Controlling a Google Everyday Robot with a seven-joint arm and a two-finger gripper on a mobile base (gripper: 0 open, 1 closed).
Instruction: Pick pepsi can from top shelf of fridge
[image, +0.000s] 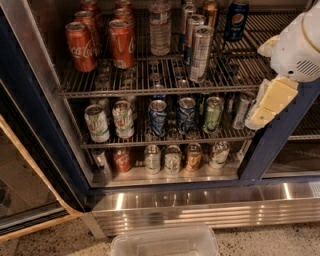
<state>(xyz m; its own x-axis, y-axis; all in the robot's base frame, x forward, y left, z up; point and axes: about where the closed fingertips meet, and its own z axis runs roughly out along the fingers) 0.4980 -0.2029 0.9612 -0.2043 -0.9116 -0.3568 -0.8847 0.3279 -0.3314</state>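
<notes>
The gripper (268, 101) is hanging at the right edge of the open fridge (278, 141), in front of its dark blue frame post and level with the gap between the upper two racks; the state of its jaws cannot be told from this angle. The pepsi can (236, 20) is standing upright at the far right of the top shelf (150, 84), well apart from the gripper, to its upper left and deeper in; two tall slim silver cans (201, 52) are standing just left of it and nearer the front rail. A clear water bottle (160, 29) is sitting mid-shelf; red Coca-Cola cans (80, 46) are lining up in rows on the left. Mixed cans are filling the middle rack (165, 139) and the fridge floor below; a glass door (25, 192) is standing open at the left. A clear plastic bin (165, 242) is resting on the floor, near the ribbed steel base (200, 209).
</notes>
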